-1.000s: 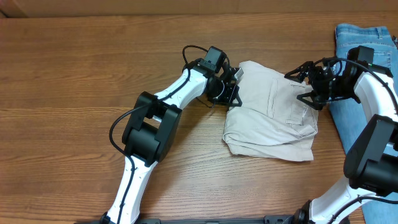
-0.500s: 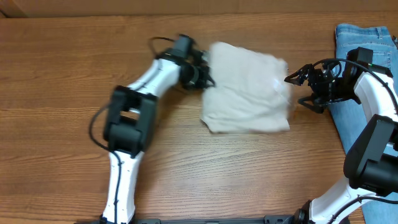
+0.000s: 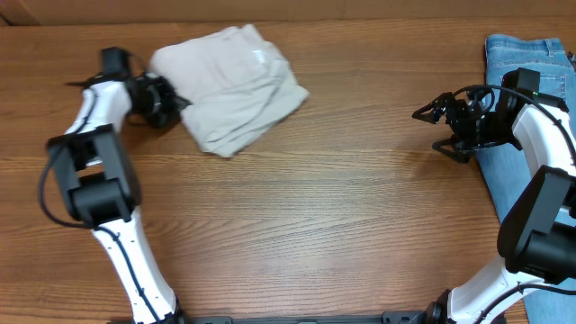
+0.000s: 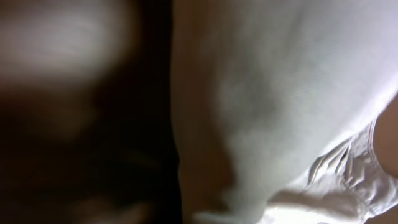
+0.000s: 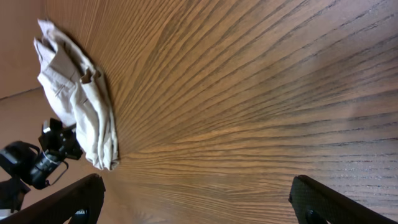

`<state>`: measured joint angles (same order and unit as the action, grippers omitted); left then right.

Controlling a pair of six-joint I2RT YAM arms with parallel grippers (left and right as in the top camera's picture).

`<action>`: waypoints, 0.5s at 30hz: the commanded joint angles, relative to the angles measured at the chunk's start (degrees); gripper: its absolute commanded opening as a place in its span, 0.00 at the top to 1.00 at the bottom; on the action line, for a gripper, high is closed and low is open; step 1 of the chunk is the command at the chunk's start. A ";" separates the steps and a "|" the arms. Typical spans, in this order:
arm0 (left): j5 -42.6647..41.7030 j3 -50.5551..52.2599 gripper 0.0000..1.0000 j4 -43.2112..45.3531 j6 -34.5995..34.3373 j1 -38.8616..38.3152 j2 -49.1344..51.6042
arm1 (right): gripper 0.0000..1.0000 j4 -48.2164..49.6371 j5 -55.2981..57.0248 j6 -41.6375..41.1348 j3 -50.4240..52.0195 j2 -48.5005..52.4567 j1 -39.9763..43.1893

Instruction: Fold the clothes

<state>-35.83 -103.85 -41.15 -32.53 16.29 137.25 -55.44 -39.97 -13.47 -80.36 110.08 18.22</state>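
Note:
The beige khaki trousers (image 3: 231, 85) lie folded in a bundle at the far left of the table. My left gripper (image 3: 171, 102) is at the bundle's left edge and appears shut on the cloth. The left wrist view is blurred, with pale trouser cloth (image 4: 280, 93) pressed close against the camera and the fingers hidden. My right gripper (image 3: 428, 130) is open and empty above bare wood at the right, far from the trousers. In the right wrist view its fingers are spread wide (image 5: 199, 211), and the trousers (image 5: 78, 99) show far off at the upper left.
Blue denim jeans (image 3: 526, 117) lie along the table's right edge, partly under my right arm. The wooden table (image 3: 315, 207) runs between the two arms. A cardboard wall borders the far edge.
My left arm has swung far to the left, dragging the folded trousers from the centre-right to the far left. The right gripper has stayed in place, open.

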 commanded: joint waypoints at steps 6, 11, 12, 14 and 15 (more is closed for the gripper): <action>11.23 1.36 0.96 -5.25 -4.92 15.78 2.10 | 0.00 0.20 0.46 0.46 -1.09 -1.44 -0.20; 11.15 1.36 0.96 -5.84 -10.71 24.20 2.10 | 0.00 0.22 0.46 0.44 -1.09 -1.44 -0.20; 11.17 1.36 0.96 -5.64 -11.69 25.59 2.10 | 0.00 0.26 0.46 0.44 -1.09 -1.44 -0.20; 11.17 1.36 0.96 -5.25 -14.08 27.91 2.10 | 0.00 0.31 0.46 0.44 -1.09 -1.44 -0.20; 11.17 1.36 0.96 -5.11 -15.47 28.83 2.10 | 0.00 0.31 0.46 0.44 -1.09 -1.44 -0.20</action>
<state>-35.99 -103.92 -46.04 -41.04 40.77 136.84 -55.29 -39.75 -13.45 -80.36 110.08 18.22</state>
